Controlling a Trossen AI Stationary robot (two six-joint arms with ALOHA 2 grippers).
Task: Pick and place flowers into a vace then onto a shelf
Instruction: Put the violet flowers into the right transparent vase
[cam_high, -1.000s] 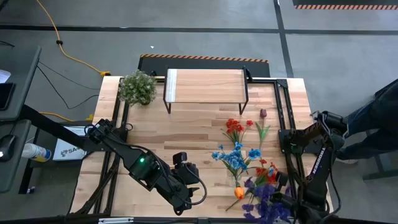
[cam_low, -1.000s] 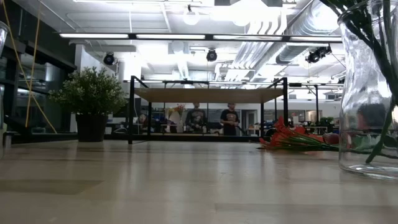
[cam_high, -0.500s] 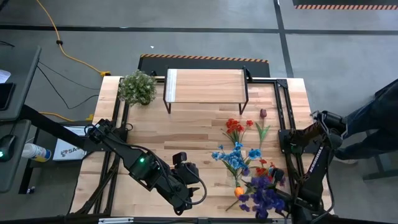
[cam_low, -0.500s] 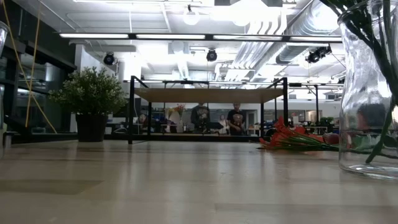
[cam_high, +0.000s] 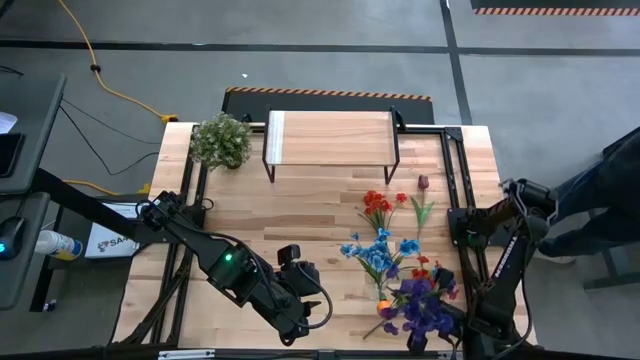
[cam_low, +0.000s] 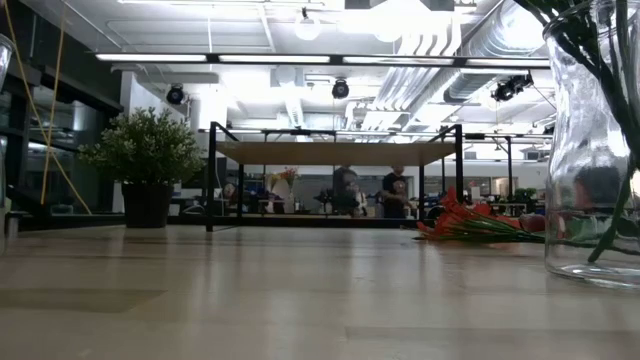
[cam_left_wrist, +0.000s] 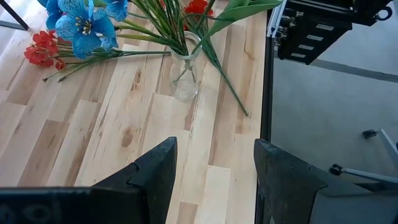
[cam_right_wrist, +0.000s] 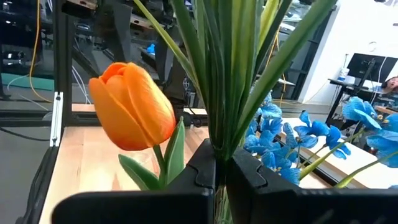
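Since the earlier frames, the purple blooms (cam_high: 425, 308) are carried farther in from the table's near right corner, up against the glass vase (cam_high: 385, 296). The right gripper (cam_right_wrist: 222, 167) is closed on green stems beside an orange tulip (cam_right_wrist: 131, 106). The left gripper (cam_left_wrist: 214, 163) is held open near the near edge. Red flowers (cam_high: 377, 205) lie before the shelf (cam_high: 331, 138).

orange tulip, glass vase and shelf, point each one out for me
orange tulip (cam_right_wrist: 132, 107), right wrist view, middle of the bloom
glass vase (cam_left_wrist: 186, 81), left wrist view, its clear body
shelf (cam_high: 330, 137), high view, wooden plank top
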